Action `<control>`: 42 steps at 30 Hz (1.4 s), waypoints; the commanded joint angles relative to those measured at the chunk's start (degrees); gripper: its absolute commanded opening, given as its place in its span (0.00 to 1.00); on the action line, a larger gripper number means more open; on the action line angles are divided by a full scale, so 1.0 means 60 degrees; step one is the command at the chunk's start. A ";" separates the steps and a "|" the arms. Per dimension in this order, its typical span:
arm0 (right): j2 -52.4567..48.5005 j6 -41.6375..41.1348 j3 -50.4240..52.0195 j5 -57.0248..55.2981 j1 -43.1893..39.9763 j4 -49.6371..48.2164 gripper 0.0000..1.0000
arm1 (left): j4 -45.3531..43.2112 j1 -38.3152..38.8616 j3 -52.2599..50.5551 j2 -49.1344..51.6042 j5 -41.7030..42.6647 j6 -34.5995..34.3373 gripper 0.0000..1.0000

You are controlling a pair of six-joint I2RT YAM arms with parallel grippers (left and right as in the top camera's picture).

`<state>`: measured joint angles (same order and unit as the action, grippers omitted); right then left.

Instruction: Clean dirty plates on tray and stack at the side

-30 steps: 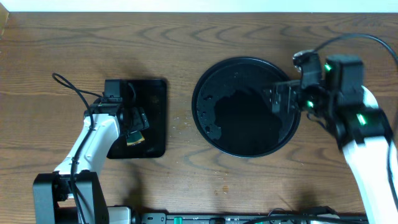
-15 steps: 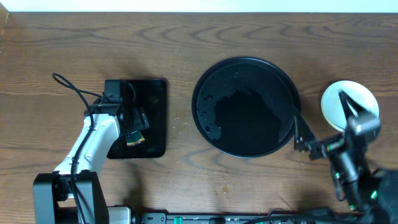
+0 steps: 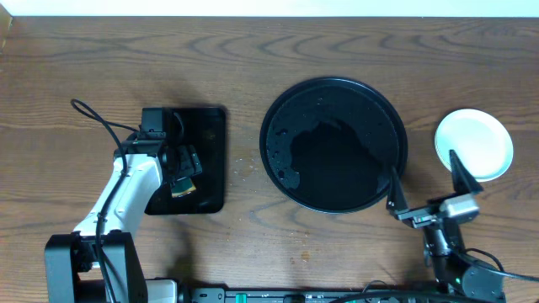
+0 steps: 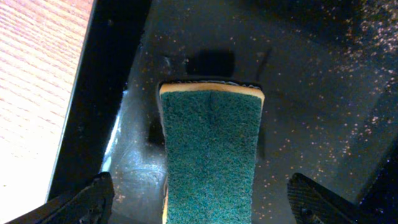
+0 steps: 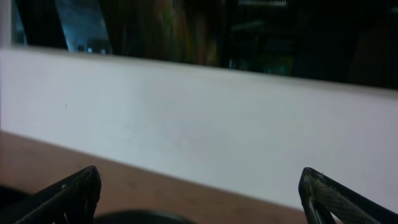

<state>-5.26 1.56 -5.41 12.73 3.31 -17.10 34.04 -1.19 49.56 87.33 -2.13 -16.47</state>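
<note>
The round black tray [image 3: 268,126] lies mid-table with no plates on it, only wet streaks. A pale round plate [image 3: 474,141] rests on the table to the tray's right; I cannot tell whether others lie under it. My right gripper [image 3: 425,189] is open and empty, held up near the table's front right between tray and plate. In the right wrist view its fingers [image 5: 202,199] frame a white wall, and the tray's rim [image 5: 137,218] shows at the bottom. My left gripper [image 3: 180,171] is open, straddling a green and yellow sponge [image 4: 211,143].
The sponge [image 3: 183,188] lies on a small rectangular black tray [image 3: 210,135] at the left, wet and speckled with crumbs in the left wrist view [image 4: 311,93]. A few crumbs lie on the wooden table between the two trays.
My right arm has drawn back from over the round tray to the front right, leaving the pale plate uncovered beside the tray. The left arm has not moved.
</note>
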 commanded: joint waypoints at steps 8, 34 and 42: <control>0.0831 0.0317 0.0852 -0.1351 -0.0211 0.2339 0.99 | 0.0022 -0.0022 0.0007 -0.0011 -0.0186 0.0025 0.89; 0.0831 0.0284 0.0849 -0.2047 -0.0208 0.3566 0.99 | 0.0022 -0.0022 0.0007 -0.0011 -0.0186 0.0025 0.89; 0.0827 0.0288 0.0849 -0.2047 -0.0208 0.3566 0.99 | 0.0022 -0.0022 0.0007 -0.0011 -0.0186 0.0025 0.89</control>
<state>-0.67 2.76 -0.40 1.39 3.29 4.01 34.06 -1.19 49.54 87.33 -2.13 -16.47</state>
